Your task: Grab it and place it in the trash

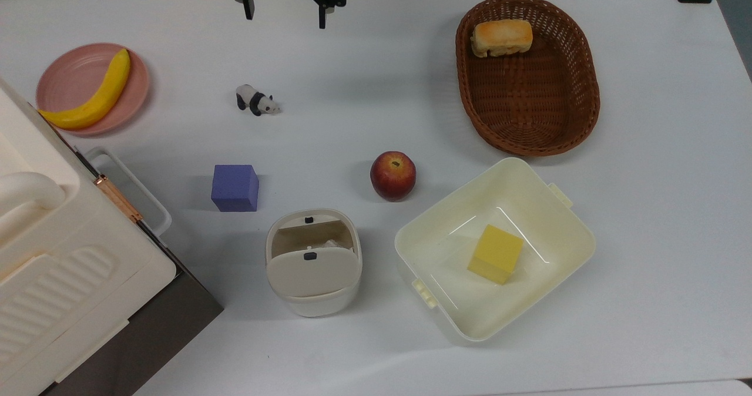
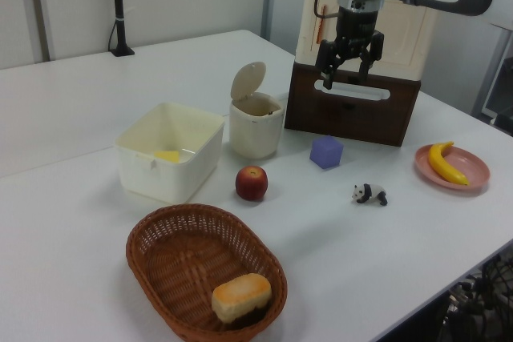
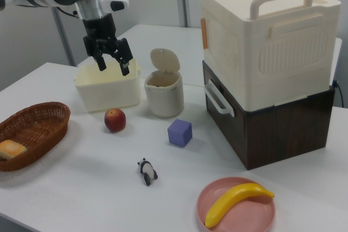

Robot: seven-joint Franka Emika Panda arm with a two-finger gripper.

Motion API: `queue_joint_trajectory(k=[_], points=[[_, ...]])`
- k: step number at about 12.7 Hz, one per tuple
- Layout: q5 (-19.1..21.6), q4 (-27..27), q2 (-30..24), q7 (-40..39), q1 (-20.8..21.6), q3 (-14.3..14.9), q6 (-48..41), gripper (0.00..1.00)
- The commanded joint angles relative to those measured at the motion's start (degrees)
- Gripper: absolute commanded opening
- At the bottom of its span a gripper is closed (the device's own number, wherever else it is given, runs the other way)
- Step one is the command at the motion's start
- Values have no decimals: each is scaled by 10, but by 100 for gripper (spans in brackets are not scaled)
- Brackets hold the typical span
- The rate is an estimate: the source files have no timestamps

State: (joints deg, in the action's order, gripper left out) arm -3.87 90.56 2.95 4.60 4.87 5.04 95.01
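Paper ball [image 1: 326, 244] sits inside the bin [image 1: 313, 262] (lid flap tipped open, w/ paper just visible at the opening), so job looks done, & gripper [image 1: 284, 9], fingers spread wide holding nothing, hangs at top view's 12 o'clock, well apart.

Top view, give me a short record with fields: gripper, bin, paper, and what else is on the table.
gripper: open, empty, raised at the far table edge
bin: flap tipped open, between the purple cube and the tub
paper: off-white wad visible inside the bin
tub contents: yellow block
basket: holds a bread roll
plate: holds a banana
loose items: apple, panda
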Motion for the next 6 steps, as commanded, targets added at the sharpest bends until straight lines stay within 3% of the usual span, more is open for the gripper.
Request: queue_joint_trajectory(k=[1,6], points=[[12,13,-22,-7,10,12,-10,100],[29,7,-21,-8,6,14,-26,100]])
